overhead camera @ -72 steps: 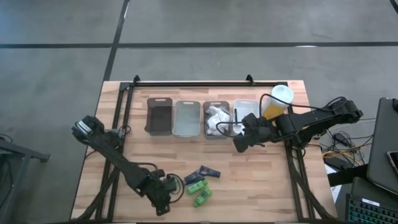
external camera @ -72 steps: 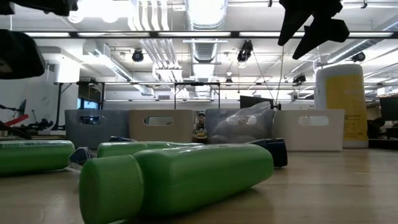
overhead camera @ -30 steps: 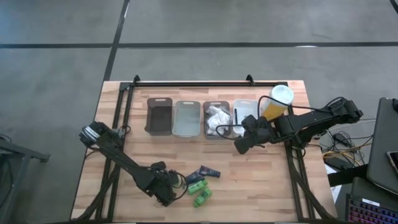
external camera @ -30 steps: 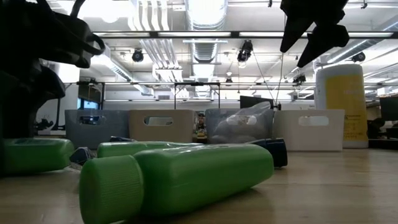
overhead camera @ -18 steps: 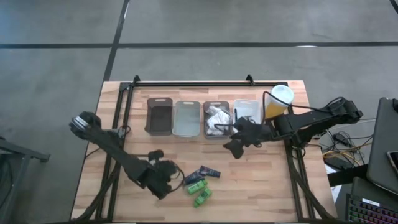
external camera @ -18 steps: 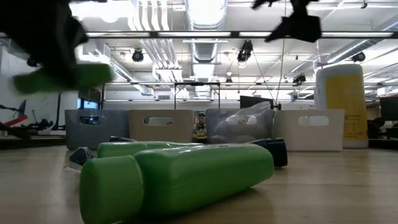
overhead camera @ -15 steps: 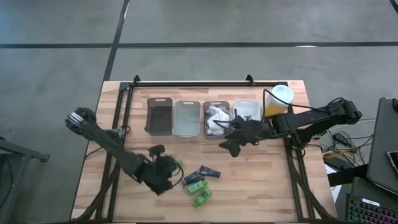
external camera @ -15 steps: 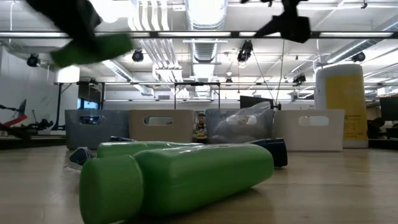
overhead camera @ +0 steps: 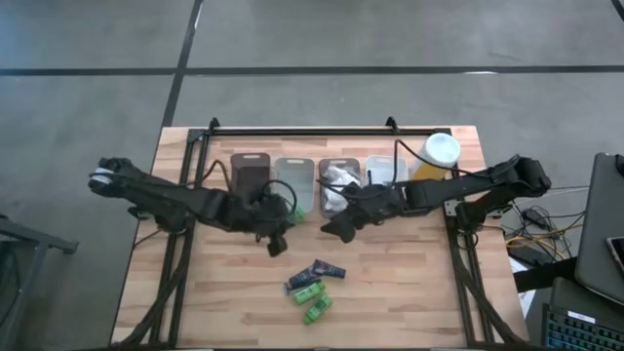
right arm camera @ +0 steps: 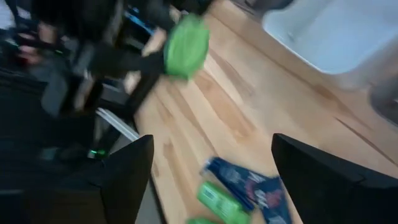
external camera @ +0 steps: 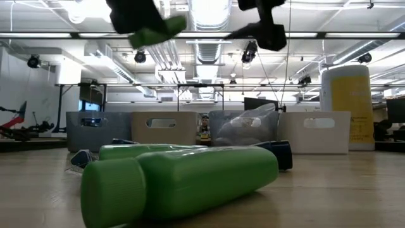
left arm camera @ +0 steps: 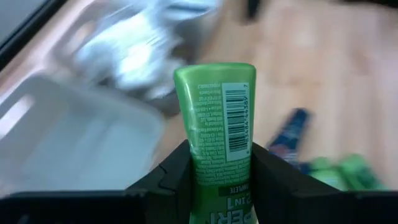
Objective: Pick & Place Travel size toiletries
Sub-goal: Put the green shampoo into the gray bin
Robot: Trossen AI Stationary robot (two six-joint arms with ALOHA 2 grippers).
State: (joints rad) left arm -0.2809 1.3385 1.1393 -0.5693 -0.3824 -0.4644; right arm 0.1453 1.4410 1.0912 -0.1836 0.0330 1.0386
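Observation:
My left gripper is shut on a bright green tube and hovers at the near end of the clear tray; the low view shows the tube high in the air. My right gripper is open, above the table in front of the tray holding white packets. Two green bottles and two dark tubes lie on their sides on the wood near the near edge. My left gripper pinches the green tube between its two fingers, one on each side of the lower body. The smooth end points away from the wrist, and the other end is hidden below the fingers. The tube is lifted clear.
A row of trays stands along the far side: a dark tray, the clear one, the packet tray and a white tray. A tall yellow cylinder with a white cap stands at the right. Bare wood lies between trays and bottles.
My left gripper has lifted a green tube clear of the table near the near edge and carried it up and toward the far edge, to the clear tray. My right gripper has moved toward the table's left, from the white tray to in front of the packet tray.

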